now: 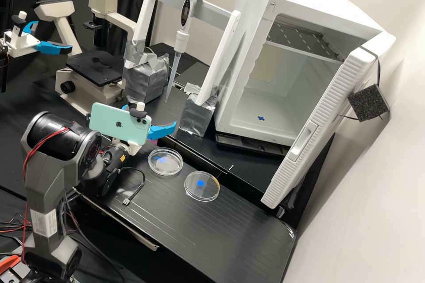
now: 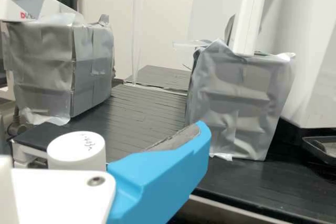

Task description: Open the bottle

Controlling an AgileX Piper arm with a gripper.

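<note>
From the high view, the gripper is out over the near bench, its blue fingers spread wide apart, one reaching towards the pipette stand, the other half hidden behind the mounted phone. And there, low under the nearer-to-the-dishes finger, a pinkish sliver: that looks like the bottle, tucked in close to the gripper, beyond the two petri dishes. Most of it is masked, so touching or just clear, I cannot tell. Over to the wrist view, and here's the key man: the white cap, flat round top facing up, so the bottle stands upright, its long axis vertical. It sits just beside the root of the blue finger, on that finger's inner side, past the white gripper body. No clamp on it, by the look of that splayed finger. The next move, I'd judge, is to centre the cap, close on it and twist about that upright axis; an off-centre squeeze could tip the bottle.
</note>
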